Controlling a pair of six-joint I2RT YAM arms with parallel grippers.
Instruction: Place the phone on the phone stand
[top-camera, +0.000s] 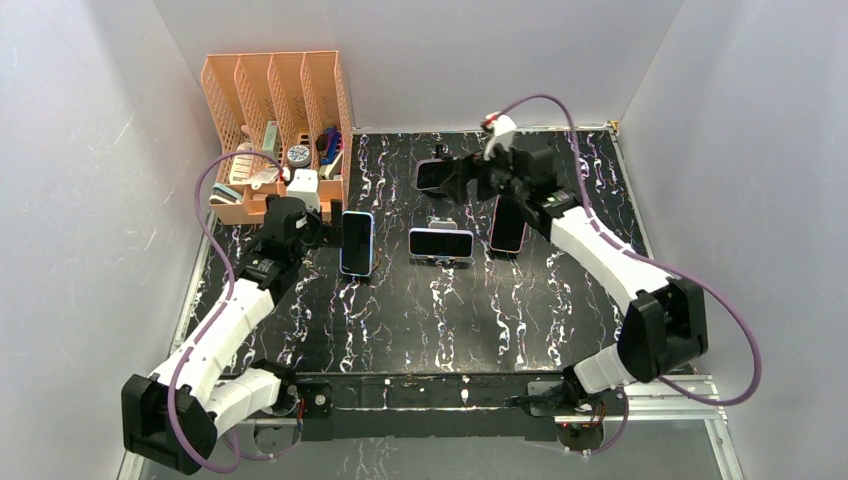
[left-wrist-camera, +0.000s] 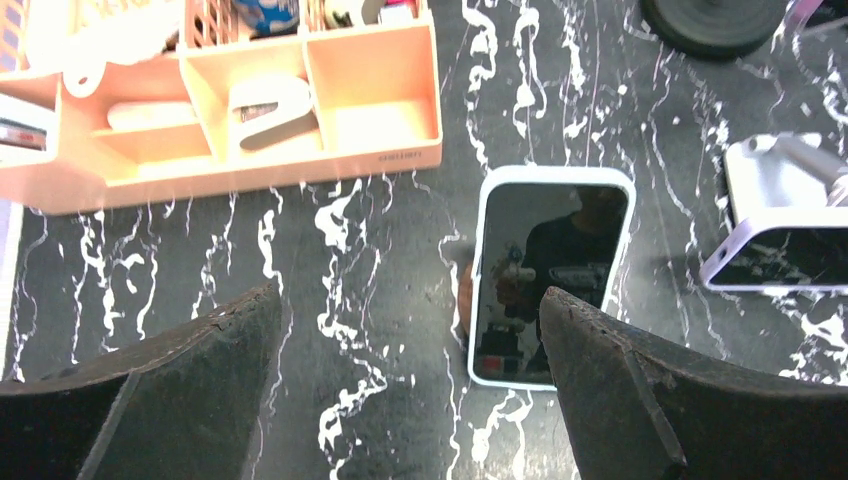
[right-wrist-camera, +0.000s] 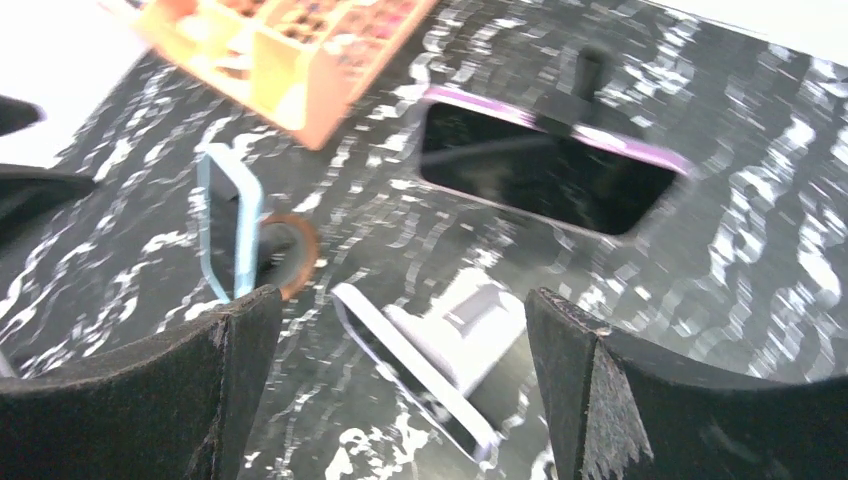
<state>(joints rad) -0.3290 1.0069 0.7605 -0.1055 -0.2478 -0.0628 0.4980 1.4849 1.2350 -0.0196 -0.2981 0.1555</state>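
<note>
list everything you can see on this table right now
blue-cased phone: 1, blue, upright left of centre
centre phone: 1, dark screen, landscape mid-table
purple-edged phone: 1, purple rim, landscape at the back
dark phone: 1, dark, upright right of centre
white stand: 1, white, under the centre phone
round stand: 1, brown, at the blue-cased phone's base
black stand: 1, black, behind the purple-edged phone
desk organizer: 1, orange, back left, holding small items
table: 1, black with white marbling
left claw: 1, black, open, near the blue-cased phone
right claw: 1, black, open, back right of centre
</note>
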